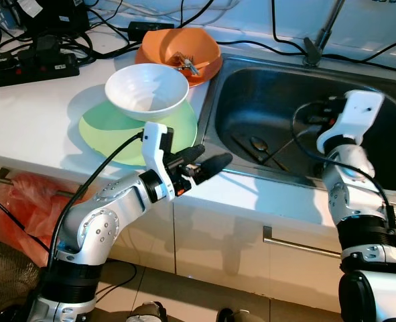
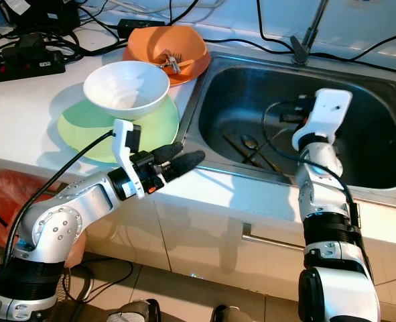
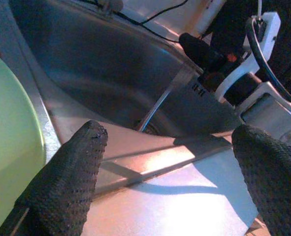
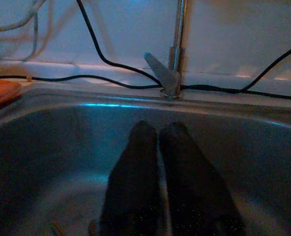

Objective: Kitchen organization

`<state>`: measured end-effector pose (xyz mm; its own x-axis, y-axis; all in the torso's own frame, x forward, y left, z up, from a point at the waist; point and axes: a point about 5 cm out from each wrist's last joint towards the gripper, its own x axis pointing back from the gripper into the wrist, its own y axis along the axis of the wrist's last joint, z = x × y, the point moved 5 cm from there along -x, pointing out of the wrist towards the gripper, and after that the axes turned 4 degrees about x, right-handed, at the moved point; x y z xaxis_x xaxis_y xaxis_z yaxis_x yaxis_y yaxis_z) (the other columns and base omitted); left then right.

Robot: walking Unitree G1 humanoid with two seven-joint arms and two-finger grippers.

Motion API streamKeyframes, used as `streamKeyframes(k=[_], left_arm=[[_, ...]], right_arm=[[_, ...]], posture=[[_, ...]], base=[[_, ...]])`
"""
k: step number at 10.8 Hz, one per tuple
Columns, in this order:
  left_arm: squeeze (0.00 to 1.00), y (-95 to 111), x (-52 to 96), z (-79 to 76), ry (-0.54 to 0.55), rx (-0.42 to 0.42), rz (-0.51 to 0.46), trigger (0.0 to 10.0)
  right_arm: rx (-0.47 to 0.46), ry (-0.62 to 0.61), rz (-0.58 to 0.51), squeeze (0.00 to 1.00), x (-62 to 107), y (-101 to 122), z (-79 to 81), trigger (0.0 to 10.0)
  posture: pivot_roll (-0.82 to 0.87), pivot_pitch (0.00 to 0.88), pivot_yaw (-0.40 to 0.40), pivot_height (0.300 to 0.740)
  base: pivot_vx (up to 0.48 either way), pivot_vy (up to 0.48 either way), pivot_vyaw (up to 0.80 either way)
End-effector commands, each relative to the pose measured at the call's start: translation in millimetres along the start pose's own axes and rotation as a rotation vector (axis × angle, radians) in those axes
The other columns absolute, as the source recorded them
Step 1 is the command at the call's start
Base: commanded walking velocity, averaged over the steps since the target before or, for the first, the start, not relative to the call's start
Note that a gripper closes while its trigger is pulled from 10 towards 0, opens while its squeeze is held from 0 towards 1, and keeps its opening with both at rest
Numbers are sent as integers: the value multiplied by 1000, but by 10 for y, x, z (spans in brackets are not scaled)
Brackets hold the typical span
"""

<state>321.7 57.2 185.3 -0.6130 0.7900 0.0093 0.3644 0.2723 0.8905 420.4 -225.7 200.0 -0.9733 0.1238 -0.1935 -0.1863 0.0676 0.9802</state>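
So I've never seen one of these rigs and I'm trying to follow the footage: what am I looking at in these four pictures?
It is a humanoid robot standing at a kitchen counter. The two wide pictures come from the twin cameras in its head, looking down at the same scene. The other two come from cameras on its wrists, each looking along that arm's two black fingers.

On the counter a white bowl sits on a green plate, with an orange bowl holding some cutlery behind them. To the right is a steel sink with a spoon and other utensils lying in the bottom, and a tap behind it.

The left gripper hovers open over the sink's front edge. The right gripper is above the sink, fingers together. Neither holds anything.
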Motion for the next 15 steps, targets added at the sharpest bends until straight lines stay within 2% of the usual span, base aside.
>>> streamKeyframes(k=[1,5,6,8,9,11,12,13,14,15], left_arm=[[1000,-30,4,-13,1,-27,21,10000],[1000,-23,-4,0,9,-68,16,10000],[1000,49,-7,25,42,-127,-14,10000],[1000,405,-16,78,141,-246,-152,10000],[1000,532,-15,72,161,-270,-203,10000],[1000,690,3,132,233,-316,-278,10000],[1000,885,76,253,334,-353,-358,10000],[953,981,157,420,430,-363,-386,10000],[0,1058,267,636,544,-371,-388,10000],[0,1131,322,715,587,-383,-400,10000]], right_arm=[[13,10,-30,1000,-37,86,1,10000],[9,34,-28,1000,-27,29,46,10000],[-14,37,-31,1000,-18,25,55,10000],[-96,70,-53,1000,9,63,110,10000],[-138,82,-51,1000,16,74,140,10000],[-148,127,-42,1000,31,89,254,10000],[-183,199,-42,1000,73,117,385,10000],[-195,240,-44,949,113,127,457,10000],[-197,294,-56,0,175,157,555,10000],[-201,336,-61,0,228,184,622,10000]], posture=[[106,127,-42,740],[103,129,-44,740],[101,129,-42,740],[100,131,-44,740],[99,129,-49,740],[98,127,-50,740],[97,125,-50,740],[97,124,-50,740],[96,122,-47,740],[96,121,-45,740]], base=[[0,0,0],[0,0,0],[0,0,0],[0,0,0],[0,0,0],[0,0,0],[0,0,0],[0,0,0],[0,0,0],[0,0,0]])
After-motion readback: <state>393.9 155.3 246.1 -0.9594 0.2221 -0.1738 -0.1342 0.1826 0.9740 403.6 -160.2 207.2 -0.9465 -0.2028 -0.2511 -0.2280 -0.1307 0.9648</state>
